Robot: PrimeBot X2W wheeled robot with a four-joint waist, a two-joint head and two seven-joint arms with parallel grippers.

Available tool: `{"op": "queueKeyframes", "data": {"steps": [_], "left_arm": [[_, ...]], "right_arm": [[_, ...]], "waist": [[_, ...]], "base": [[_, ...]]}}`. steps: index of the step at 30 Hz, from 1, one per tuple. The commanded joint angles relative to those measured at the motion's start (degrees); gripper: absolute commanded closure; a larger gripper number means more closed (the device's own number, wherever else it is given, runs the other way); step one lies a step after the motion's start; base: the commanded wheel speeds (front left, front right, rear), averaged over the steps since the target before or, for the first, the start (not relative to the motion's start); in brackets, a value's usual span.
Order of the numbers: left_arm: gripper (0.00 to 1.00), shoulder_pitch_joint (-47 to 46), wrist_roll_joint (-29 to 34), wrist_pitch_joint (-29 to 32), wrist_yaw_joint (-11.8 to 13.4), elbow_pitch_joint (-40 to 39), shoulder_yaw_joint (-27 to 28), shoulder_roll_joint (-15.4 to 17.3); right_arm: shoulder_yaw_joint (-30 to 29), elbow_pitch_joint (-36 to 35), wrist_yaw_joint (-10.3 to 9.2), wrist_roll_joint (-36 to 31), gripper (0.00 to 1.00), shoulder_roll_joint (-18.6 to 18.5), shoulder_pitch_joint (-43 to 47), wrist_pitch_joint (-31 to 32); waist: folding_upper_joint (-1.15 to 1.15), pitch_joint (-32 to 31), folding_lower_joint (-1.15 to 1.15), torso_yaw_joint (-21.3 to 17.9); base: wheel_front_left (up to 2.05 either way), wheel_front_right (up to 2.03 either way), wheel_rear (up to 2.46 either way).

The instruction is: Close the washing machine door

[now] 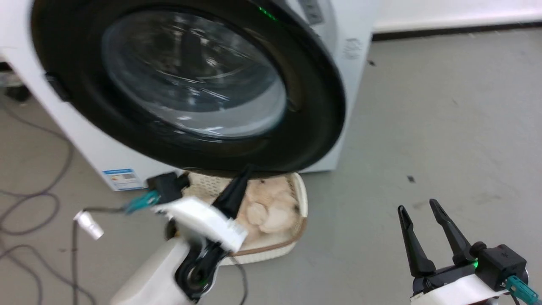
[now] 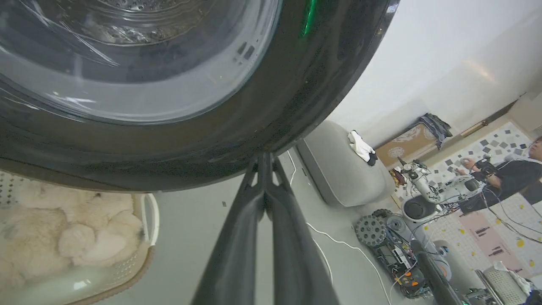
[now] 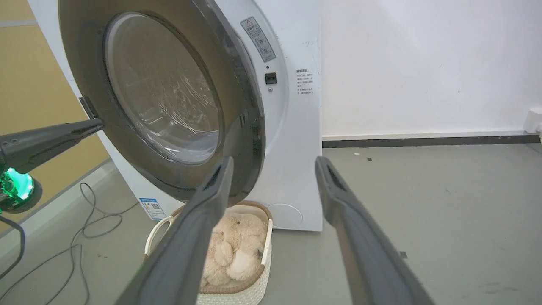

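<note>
The washing machine door (image 1: 186, 84), a big black ring around a bulging glass bowl, stands ajar, angled off the white washing machine (image 1: 351, 42). My left gripper (image 1: 244, 171) is shut with nothing in it, and its tip (image 2: 264, 157) sits against the lower black rim of the door (image 2: 211, 140). In the right wrist view the door (image 3: 161, 89) hangs out from the washing machine (image 3: 292, 127), and the left gripper (image 3: 99, 123) reaches its outer face from the left. My right gripper (image 1: 417, 207) is open and low over the floor, well clear of the door (image 3: 274, 161).
A white laundry basket (image 1: 301, 199) holding a cream plush toy sits on the floor right under the door. Cables (image 1: 25, 203) trail at the left. Behind the left arm are a grey cushion (image 2: 343, 169), robot hardware (image 2: 389, 241) and a person (image 2: 508, 178) far off.
</note>
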Motion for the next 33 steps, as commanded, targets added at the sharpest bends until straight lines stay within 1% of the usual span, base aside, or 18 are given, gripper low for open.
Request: {"op": "queueKeyframes", "data": {"steps": [1, 3, 4, 6, 8, 11, 13, 15, 16, 17, 18, 20, 22, 27, 31, 32, 33], "left_arm": [[1.0, 1.28, 1.48, -1.18, -0.1, -0.65, 0.14, 1.04], [1.0, 3.27, 6.31, -2.79, 0.91, -2.1, 0.48, 3.13], [1.0, 4.24, 8.79, -3.2, 1.82, -3.05, 1.4, 3.93], [1.0, 6.07, 15.69, -3.43, 4.22, -6.45, 4.94, 5.22], [1.0, 9.31, 22.95, -3.46, 6.42, -11.13, 9.53, 5.21], [1.0, 15.26, 32.11, -3.48, 8.82, -17.41, 15.42, 4.05], [1.0, 18.93, 37.63, -3.48, 9.8, -20.44, 18.2, 3.44], [1.0, 22.32, 41.43, -3.49, 10.57, -22.31, 20.36, 2.2], [0.67, 23.82, 43.34, -3.49, 10.96, -22.63, 20.96, 1.88], [0.05, 25.15, 45.38, -3.49, 11.64, -22.63, 21.4, 1.67], [0.0, 26.25, 47.66, -3.49, 12.57, -22.51, 21.67, 1.61], [0.0, 28.54, 50.39, -3.49, 14.16, -22.57, 22.29, 0.43], [0.0, 30.59, 52.0, -3.49, 14.68, -22.88, 22.66, -0.74], [0.0, 33.03, 54.29, -3.5, 14.06, -23.76, 23.98, -3.32], [0.0, 33.23, 56.21, -3.5, 12.98, -24.48, 24.92, -4.83], [0.0, 33.14, 56.61, -3.5, 12.66, -24.59, 25.04, -5.23], [0.0, 32.96, 57.0, -3.5, 12.3, -24.67, 25.11, -5.6]], "right_arm": [[-0.06, -0.33, 0.05, -0.02, 0.0, -0.3, 0.6, -0.11], [-0.23, -0.52, 0.05, -0.21, 0.0, -0.5, 0.91, -0.02], [-0.32, -0.62, 0.05, -0.31, 0.0, -0.57, 1.08, 0.02], [-0.46, -0.82, 0.05, -0.5, 0.0, -0.67, 1.41, 0.14], [-0.83, -0.99, 0.05, -0.7, 0.0, -0.62, 1.78, 0.23], [-1.07, -1.2, 0.05, -0.91, 0.0, -0.41, 2.41, 0.37], [-0.81, -1.28, 0.05, -1.0, 0.0, -0.3, 2.79, 0.57], [-0.58, -1.36, 0.05, -1.03, 0.0, -0.35, 3.04, 0.76], [-0.51, -1.4, 0.05, -1.05, 0.0, -0.35, 3.17, 0.82], [-0.47, -1.44, 0.05, -1.07, 0.0, -0.35, 3.31, 0.87], [-0.45, -1.42, 0.05, -1.09, 0.0, -0.35, 3.49, 0.91], [-0.27, -1.23, 0.05, -1.11, 0.0, -0.35, 3.95, 1.18], [-0.3, -1.14, 0.05, -1.25, 0.0, -0.23, 4.29, 1.49], [-0.69, -1.45, 0.05, -2.03, 0.0, -0.14, 4.79, 1.99], [-1.34, -1.8, 0.05, -2.25, 0.0, 0.36, 4.58, 2.02], [-1.38, -1.86, 0.05, -2.2, 0.3, 0.43, 4.45, 2.13], [-1.43, -1.99, 0.05, -2.24, 0.8, 0.4, 4.22, 2.14]], "waist": [[0.0, -2.36, 0.0, 2.93], [0.0, -3.04, 0.0, 4.4], [0.0, -3.37, 0.0, 5.09], [0.0, -3.8, 0.0, 6.23], [0.0, -4.22, 0.0, 7.29], [0.0, -4.82, 0.0, 8.5], [0.0, -5.1, 0.0, 9.05], [0.0, -5.33, 0.0, 9.54], [0.0, -5.46, 0.0, 9.74], [0.0, -5.6, 0.0, 9.91], [0.0, -5.86, 0.0, 10.08], [0.0, -6.45, 0.0, 10.28], [0.0, -6.62, 0.0, 10.42], [0.0, -6.31, 0.0, 11.32], [0.0, -5.05, 0.0, 12.27], [0.0, -4.61, 0.0, 12.51], [0.0, -4.11, 0.0, 12.78]], "base": [[0.0, 0.0, 0.0], [0.0, 0.0, 0.0], [0.0, 0.0, 0.0], [0.0, 0.0, 0.0], [0.0, 0.0, 0.0], [0.0, 0.0, 0.0], [0.0, 0.0, 0.0], [0.0, 0.0, 0.0], [0.0, 0.0, 0.0], [0.0, 0.0, 0.0], [0.0, 0.0, 0.0], [0.0, 0.0, 0.0], [0.0, 0.0, 0.0], [0.0, 0.0, 0.0], [0.0, 0.0, 0.0], [0.0, 0.0, 0.0], [0.0, 0.0, 0.0]]}}
